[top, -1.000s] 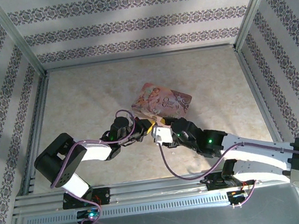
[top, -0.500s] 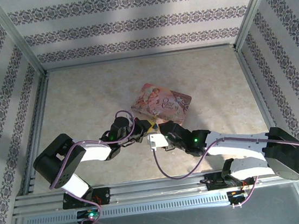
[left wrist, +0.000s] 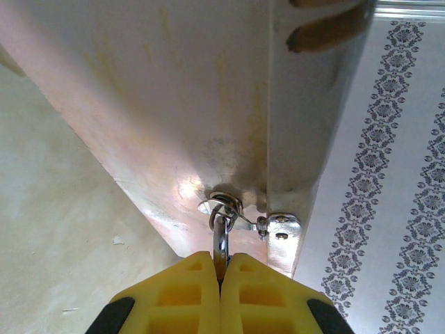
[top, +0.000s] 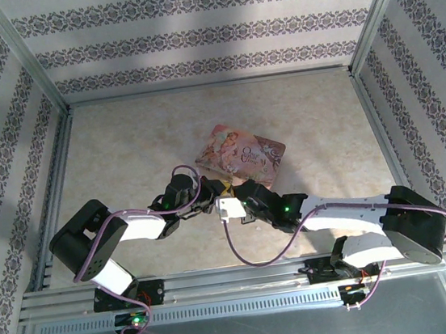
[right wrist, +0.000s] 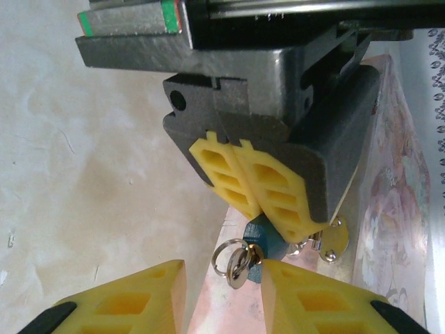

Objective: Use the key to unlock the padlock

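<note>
Arms from both sides meet at the middle of the near edge of the pink illustrated tin box [top: 242, 155], which lies on the pale marbled table [top: 123, 147]. I'd say the left arm [top: 132, 225] is there to steady and the right arm [top: 351, 215] to work.

From the left wrist, the left gripper [left wrist: 220, 259] is pinched tight on a thin metal loop [left wrist: 220, 236] threaded through the tin's silvery hasp [left wrist: 233, 207].

From the right wrist, the tiny blue-teal padlock [right wrist: 268, 245] hangs right at those clamped yellow fingertips [right wrist: 236, 177], so the loop is its shackle. Gripping it there stops the body swinging. The thin silvery key [right wrist: 238, 268], on its small split ring [right wrist: 224, 252], dangles at the padlock's lower end. Whether it is seated in the keyhole I cannot tell. The right gripper [right wrist: 222, 273] straddles the key with its jaws apart, touching nothing that I can see, and looks placed to nip and turn it.
</note>
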{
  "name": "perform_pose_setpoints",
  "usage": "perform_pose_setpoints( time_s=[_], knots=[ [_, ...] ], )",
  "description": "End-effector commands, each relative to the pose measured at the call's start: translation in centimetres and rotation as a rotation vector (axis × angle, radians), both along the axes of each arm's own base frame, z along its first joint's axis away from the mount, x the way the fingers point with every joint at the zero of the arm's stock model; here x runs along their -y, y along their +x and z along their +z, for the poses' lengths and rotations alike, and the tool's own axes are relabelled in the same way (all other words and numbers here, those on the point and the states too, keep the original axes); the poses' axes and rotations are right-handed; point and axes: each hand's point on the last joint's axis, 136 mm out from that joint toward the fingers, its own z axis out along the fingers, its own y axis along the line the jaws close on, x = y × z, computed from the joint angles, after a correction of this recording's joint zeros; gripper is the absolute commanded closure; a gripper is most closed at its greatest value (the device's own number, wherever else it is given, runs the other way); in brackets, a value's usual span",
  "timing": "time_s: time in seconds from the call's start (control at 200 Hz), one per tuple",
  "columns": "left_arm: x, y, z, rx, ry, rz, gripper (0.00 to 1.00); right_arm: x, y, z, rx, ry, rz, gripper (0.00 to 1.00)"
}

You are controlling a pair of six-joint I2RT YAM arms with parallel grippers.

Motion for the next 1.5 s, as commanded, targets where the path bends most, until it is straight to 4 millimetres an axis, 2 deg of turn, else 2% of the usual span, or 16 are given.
perform_pose_setpoints(
  time_s=[0.0, 0.38, 0.63, 0.78, 0.999, 1.274, 1.494],
  knots=[
    [1.2, 0.4, 3.1, 0.064, -0.070, -0.018, 1.00, 0.0, 0.7, -0.1, 0.005, 0.024, -0.034, 0.69],
    [1.2, 0.3, 3.1, 0.063, -0.072, -0.017, 1.00, 0.4, 1.4, -0.9, 0.008, 0.017, -0.076, 0.73],
    [1.2, 0.4, 3.2, 0.064, -0.078, -0.017, 1.00, 1.0, 2.0, -1.4, 0.022, 0.002, -0.116, 0.81],
    [1.2, 0.3, 3.1, 0.066, -0.078, -0.015, 1.00, 1.2, 2.3, -1.2, 0.034, 0.016, -0.140, 0.86],
    [1.1, 0.3, 3.1, 0.066, -0.078, -0.013, 1.00, 1.3, 2.5, -0.9, 0.042, 0.047, -0.171, 1.00],
    [1.0, 0.4, 3.0, 0.065, -0.075, -0.009, 1.00, 1.3, 2.8, -0.3, 0.043, 0.109, -0.218, 1.00],
    [1.2, 0.5, 3.3, 0.071, -0.079, -0.007, 1.00, 0.7, 3.6, 1.3, 0.013, 0.272, -0.327, 1.00]
  ],
)
